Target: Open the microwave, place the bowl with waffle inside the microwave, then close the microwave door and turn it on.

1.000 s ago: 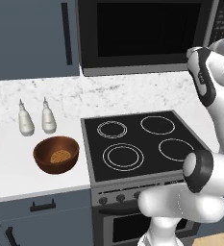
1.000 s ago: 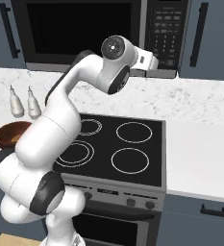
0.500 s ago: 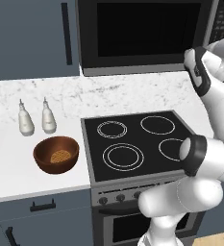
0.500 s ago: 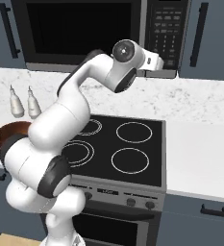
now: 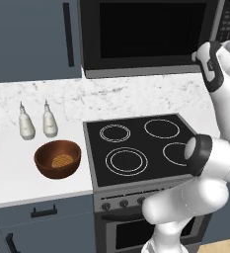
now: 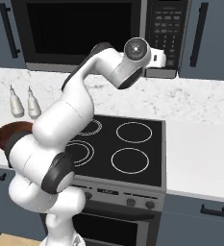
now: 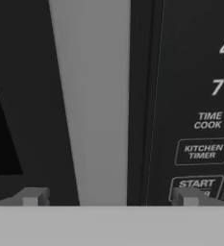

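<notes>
Left base view has the microwave (image 5: 151,37) up top, built in over the black four-burner stove (image 5: 138,148), and the microwave door (image 5: 148,32) is flat shut, dark glass and all. White marble-look counter (image 5: 18,170) runs left of the stove, blue-grey cabinet (image 5: 32,39) hangs above it. The white arm reaches up on the right side, and in the right base view its hand sits right at the microwave's lower right corner, close to the button panel (image 6: 162,31). The gripper (image 7: 108,197) in the hand view is pretty much nose to the appliance: fingers spread wide apart with nothing between them, one fingertip (image 7: 31,196) in front of the door's edge by the grey handle strip (image 7: 92,101), the other low on the panel at the START button (image 7: 196,185), with KITCHEN TIMER and TIME COOK above it. The bowl (image 5: 57,158) is reddish-brown and sits on the counter just left of the stove, well away from the hand, with the waffle (image 5: 60,161) lying inside it. Two small white bottles (image 5: 36,121) stand behind the bowl, near the wall.
</notes>
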Motion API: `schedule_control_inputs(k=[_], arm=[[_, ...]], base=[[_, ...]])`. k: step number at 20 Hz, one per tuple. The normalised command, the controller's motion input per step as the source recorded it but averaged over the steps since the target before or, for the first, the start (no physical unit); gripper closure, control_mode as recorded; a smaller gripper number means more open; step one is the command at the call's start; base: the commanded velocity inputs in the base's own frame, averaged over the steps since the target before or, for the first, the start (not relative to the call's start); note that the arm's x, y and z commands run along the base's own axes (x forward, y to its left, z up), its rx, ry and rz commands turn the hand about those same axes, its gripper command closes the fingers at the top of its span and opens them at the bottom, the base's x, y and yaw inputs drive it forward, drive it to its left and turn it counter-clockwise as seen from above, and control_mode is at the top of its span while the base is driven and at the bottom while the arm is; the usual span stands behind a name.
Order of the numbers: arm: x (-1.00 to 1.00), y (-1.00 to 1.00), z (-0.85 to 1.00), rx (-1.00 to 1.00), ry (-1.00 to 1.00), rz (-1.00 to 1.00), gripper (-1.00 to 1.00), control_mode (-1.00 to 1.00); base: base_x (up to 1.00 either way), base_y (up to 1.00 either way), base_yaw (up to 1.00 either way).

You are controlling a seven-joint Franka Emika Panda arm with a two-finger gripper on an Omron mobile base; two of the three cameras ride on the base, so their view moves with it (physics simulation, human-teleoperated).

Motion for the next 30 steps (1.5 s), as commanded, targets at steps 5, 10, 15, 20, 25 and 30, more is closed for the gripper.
schedule_control_inputs(k=[5,10,15,20,25,30], arm=[[0.77,0.66,-0.37,-0.03,0.00,0.00,1.00,-1.00],[0.33,0.78,-0.18,0.00,-0.01,0.00,1.00,-1.00],[-0.15,0.90,0.00,0.00,0.00,0.04,1.00,-1.00],[-0.60,0.67,0.00,0.00,0.00,0.13,1.00,-1.00],[-0.87,0.94,0.05,-0.02,0.00,0.06,1.00,-1.00],[-1.00,1.00,0.08,-0.09,0.00,0.00,1.00,-1.00]], base=[[0.00,0.00,0.00],[0.00,0.00,0.00],[0.00,0.00,0.00],[0.00,0.00,0.00],[0.00,0.00,0.00],[0.00,0.00,0.00]])
